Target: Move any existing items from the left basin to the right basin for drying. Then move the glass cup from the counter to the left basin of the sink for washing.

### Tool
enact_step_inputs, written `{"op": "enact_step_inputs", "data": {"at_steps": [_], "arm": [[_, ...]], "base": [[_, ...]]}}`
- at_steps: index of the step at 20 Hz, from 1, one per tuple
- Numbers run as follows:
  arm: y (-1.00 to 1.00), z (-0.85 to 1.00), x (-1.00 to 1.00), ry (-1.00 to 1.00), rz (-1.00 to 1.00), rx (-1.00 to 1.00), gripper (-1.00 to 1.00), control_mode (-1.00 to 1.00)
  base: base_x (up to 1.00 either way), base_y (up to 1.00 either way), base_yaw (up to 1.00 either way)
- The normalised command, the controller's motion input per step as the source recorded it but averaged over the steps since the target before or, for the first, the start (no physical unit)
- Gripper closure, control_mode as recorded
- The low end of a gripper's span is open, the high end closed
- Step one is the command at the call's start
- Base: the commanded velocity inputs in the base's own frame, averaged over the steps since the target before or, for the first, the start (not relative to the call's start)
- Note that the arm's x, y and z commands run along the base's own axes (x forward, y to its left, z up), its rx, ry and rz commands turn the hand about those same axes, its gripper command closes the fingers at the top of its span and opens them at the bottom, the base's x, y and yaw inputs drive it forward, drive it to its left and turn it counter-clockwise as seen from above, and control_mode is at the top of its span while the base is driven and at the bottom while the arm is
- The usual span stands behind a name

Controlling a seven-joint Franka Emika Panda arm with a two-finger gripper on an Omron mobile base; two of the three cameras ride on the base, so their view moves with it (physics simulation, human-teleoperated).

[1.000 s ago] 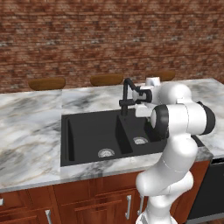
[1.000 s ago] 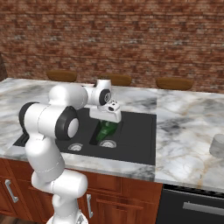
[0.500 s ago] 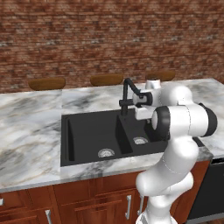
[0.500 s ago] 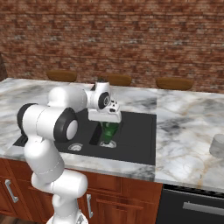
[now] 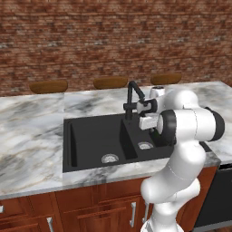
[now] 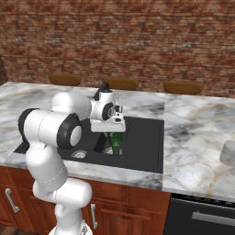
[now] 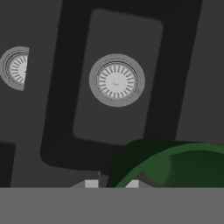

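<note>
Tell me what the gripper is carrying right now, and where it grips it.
The gripper holds the glossy dark-green tapered item by its upper end; it hangs below the fingers over the narrower black basin.

The green item point(image 7: 175, 164) runs off the hand view's right and lower edges; its upper end is hidden behind the tool point(image 6: 111, 133). The left drain point(image 7: 16, 68) is cut by the edge
</note>
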Motion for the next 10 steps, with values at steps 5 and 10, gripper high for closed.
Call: {"op": "enact_step_inputs", "data": {"at_steps": [5, 10], "arm": [[0.11, -0.12, 0.09, 0.0, 0.12, 0.0, 1.0, -1.0], [0.16, -0.07, 0.24, 0.0, 0.06, 0.0, 1.0, -1.0]], "base": [[0.0, 0.0, 0.0], [0.0, 0.0, 0.0]]}}
